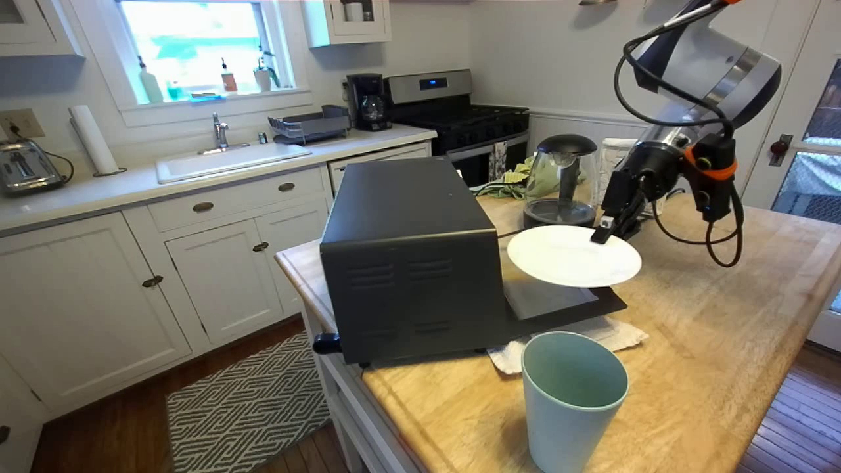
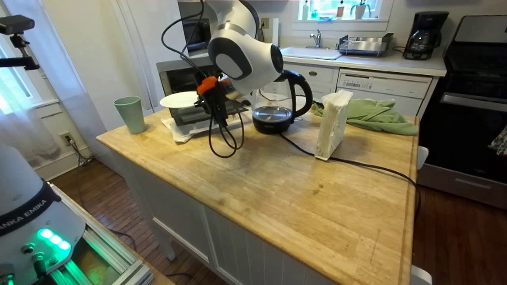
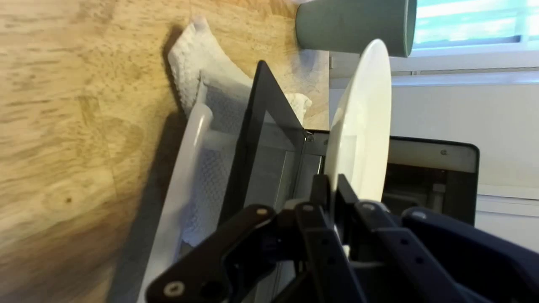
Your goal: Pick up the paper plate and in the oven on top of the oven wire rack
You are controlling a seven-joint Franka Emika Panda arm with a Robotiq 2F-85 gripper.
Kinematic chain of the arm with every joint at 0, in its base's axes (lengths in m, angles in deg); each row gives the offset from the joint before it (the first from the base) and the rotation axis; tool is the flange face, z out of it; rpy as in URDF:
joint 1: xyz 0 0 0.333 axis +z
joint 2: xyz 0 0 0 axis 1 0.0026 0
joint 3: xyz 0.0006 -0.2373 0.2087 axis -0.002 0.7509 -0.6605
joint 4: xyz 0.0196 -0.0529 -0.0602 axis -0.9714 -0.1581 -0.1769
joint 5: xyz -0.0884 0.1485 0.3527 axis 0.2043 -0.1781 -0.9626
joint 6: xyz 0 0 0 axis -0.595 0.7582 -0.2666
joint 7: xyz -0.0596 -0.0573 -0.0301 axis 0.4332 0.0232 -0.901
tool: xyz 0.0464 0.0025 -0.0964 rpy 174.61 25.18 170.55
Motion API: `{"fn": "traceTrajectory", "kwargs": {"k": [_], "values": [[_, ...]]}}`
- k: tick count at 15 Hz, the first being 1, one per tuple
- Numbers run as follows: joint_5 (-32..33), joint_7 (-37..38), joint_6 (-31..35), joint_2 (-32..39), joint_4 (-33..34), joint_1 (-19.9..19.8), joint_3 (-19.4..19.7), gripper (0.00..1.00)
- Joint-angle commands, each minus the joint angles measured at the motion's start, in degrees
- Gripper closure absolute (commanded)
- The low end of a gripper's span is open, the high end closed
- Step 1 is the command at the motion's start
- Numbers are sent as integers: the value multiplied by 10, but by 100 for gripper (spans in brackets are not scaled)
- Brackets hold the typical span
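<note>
The plate (image 1: 571, 259) is gripped by its rim: the gripper (image 3: 332, 189) is clamped on it, w/ the fingers (image 3: 347, 193) pressed to both faces. It's held off the table (image 1: 716, 309), approx. level, above the lowered door (image 1: 550, 301) of the oven (image 1: 407, 203) & outside its opening (image 3: 421, 181). In the wrist view it's seen nearly edge-on, w/ the opening partly hidden behind it & a gap left btwn plate & door. The door's handle (image 3: 179, 198) is also shown there, w/ a white cloth (image 3: 200, 50) laid on the table, partly under the door. In both exterior views the arm (image 2: 253, 57) is extended over the table.

The cup (image 2: 131, 115) is stood upright nr the table's corner, apart fr. the plate. The kettle (image 2: 273, 114) is placed nr the oven; a cord (image 2: 372, 165) is run fr. its base across the table & over the edge. Napkins (image 2: 330, 130) are stood upright past the kettle in an exterior view, w/ a green cloth (image 2: 378, 118) bunched nearby. The arm's base (image 2: 23, 178) is also caught in an exterior view, its green lights (image 2: 55, 239) lit.

By the wall the sink (image 1: 233, 163), dish rack (image 1: 312, 126), coffee maker (image 1: 364, 98) & range (image 1: 470, 115) are seen; a toaster (image 1: 29, 167) is set farther along the counter (image 1: 138, 182). A rug (image 1: 246, 394) is laid on the floor (image 1: 112, 427).
</note>
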Motion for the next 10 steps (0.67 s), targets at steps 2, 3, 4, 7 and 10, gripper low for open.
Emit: {"fn": "traceTrajectory", "kwargs": {"k": [2, 3, 4, 7, 10], "values": [[-94, 27, 56, -9, 8, 24, -5, 98], [-111, 25, 64, -8, 10, 29, -8, 98], [-126, 32, 75, -8, 10, 35, -9, 98], [-161, 41, 131, -5, 9, 58, -15, 98], [-180, 49, 178, 0, 9, 78, -22, 98]]}}
